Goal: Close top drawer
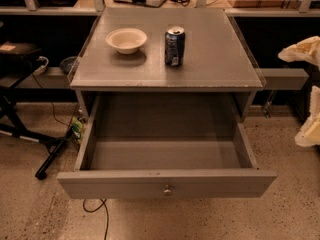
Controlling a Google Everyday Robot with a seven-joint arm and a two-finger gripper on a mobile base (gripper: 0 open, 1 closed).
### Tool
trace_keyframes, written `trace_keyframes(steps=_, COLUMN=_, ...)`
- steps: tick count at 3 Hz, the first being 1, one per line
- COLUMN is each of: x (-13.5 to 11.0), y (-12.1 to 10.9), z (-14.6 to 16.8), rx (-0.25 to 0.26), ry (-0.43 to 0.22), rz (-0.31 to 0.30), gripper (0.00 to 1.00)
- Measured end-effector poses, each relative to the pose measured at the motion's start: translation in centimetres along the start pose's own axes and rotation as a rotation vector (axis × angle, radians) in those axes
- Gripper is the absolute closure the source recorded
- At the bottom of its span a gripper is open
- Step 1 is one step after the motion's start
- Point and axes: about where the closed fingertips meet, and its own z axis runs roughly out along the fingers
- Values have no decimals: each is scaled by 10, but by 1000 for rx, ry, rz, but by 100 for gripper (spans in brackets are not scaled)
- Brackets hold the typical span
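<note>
The top drawer [165,184] is seen standing wide open, drawn far out from under the grey cabinet [215,64] toward the camera. Its flat front panel is set lowest in the view, with a small round metal knob [167,189] at its centre. Its deep box sides are exposed, and its inside is shown bare.

The gripper [311,126] is found at the right edge of the view, as pale pieces partly cut off by the frame. It is held well apart from the drawer, out beyond the drawer's right side wall and farther back than the front panel. No contact with the drawer or the knob is seen. It is wide open.

On the cabinet top, behind the open drawer, a pale bowl [126,39] is placed to the left and a dark drink can [174,46] is stood upright just beside it on the right. A black cable [102,216] is laid on the speckled floor [260,219] below the front panel.
</note>
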Motion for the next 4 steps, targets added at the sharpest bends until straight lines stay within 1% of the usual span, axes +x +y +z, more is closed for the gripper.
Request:
trace_keyframes(steps=1, x=8, y=10, z=6, rx=-34, ry=-121, rz=-10, gripper=0)
trace_keyframes(steps=2, x=17, y=19, z=18, rx=-61, ry=-195, rz=20, gripper=0)
trace_keyframes(steps=3, x=35, y=31, z=50, rx=-87, ry=-189, rz=95, gripper=0)
trace_keyframes(steps=4, x=35, y=31, z=50, rx=-87, ry=-189, rz=95, gripper=2)
